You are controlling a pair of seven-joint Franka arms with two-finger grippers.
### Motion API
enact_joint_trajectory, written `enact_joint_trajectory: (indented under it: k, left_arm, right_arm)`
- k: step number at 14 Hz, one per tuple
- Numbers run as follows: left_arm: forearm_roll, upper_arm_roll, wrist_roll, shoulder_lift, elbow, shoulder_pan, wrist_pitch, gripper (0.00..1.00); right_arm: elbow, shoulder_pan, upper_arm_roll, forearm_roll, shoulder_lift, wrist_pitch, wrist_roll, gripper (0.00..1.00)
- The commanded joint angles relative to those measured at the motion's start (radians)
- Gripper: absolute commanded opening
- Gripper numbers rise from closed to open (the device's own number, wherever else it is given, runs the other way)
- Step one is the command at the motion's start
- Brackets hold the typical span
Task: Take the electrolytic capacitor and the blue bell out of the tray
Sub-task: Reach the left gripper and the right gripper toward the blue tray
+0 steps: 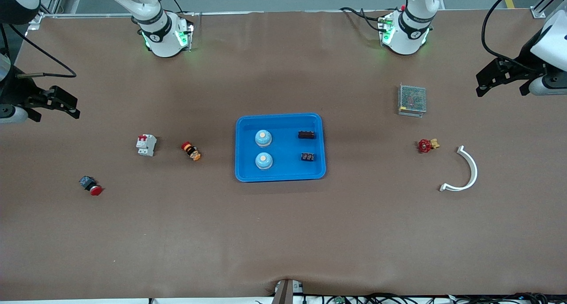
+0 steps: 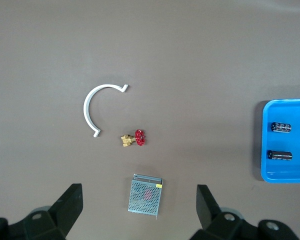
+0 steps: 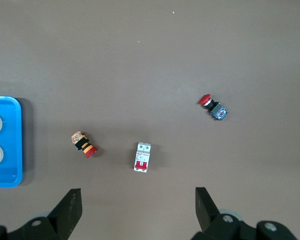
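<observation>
Front view alone shows the whole blue tray (image 1: 280, 119) mid-table w/ both bells (image 1: 263, 138) and both capacitors (image 1: 307, 134) in it: bells toward the right arm's end, capacitors toward the left arm's end, none touching.

Left wrist view catches only the tray's capacitor edge, plus mesh-cased power supply (image 2: 145, 196), red-handled brass valve (image 2: 133, 139) and white curved clip (image 2: 90, 107).

Right wrist view catches the bell edge, plus white circuit breaker (image 3: 142, 157), orange/black pushbutton (image 3: 83, 144) and red-capped emergency stop (image 3: 213, 107).

Left gripper (image 1: 505, 79) hangs over the table's edge at the left arm's end, fingers spread, empty. Right gripper (image 1: 53, 102) hangs over the edge at the right arm's end, also spread and empty.

Wide bare brown mat (image 1: 283, 233) nearer the camera; parts lie well apart. Tray is smooth plastic w/ rounded corners; bells are domed, pale blue.
</observation>
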Motion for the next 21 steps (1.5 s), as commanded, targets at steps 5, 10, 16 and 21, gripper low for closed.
enact_joint_trajectory:
  k: [5, 10, 16, 21]
  left_arm:
    - [0.002, -0.003, 0.006, 0.003, 0.008, -0.001, -0.024, 1.0]
    - [-0.005, -0.017, -0.009, 0.025, -0.01, -0.008, -0.045, 1.0]
    - [-0.013, -0.159, -0.188, 0.026, -0.145, -0.005, 0.01, 1.0]
    - [-0.015, -0.305, -0.454, 0.022, -0.3, -0.005, 0.149, 1.0]
  right_arm:
    - [0.025, -0.012, 0.006, -0.004, 0.011, -0.017, 0.003, 1.0]
    - [0.025, -0.012, 0.006, -0.001, 0.011, -0.017, 0.003, 1.0]
    - [0.023, -0.004, 0.006, 0.005, 0.029, -0.017, -0.002, 1.0]
    - [0.019, 0.066, 0.009, 0.051, 0.043, -0.026, 0.035, 1.0]
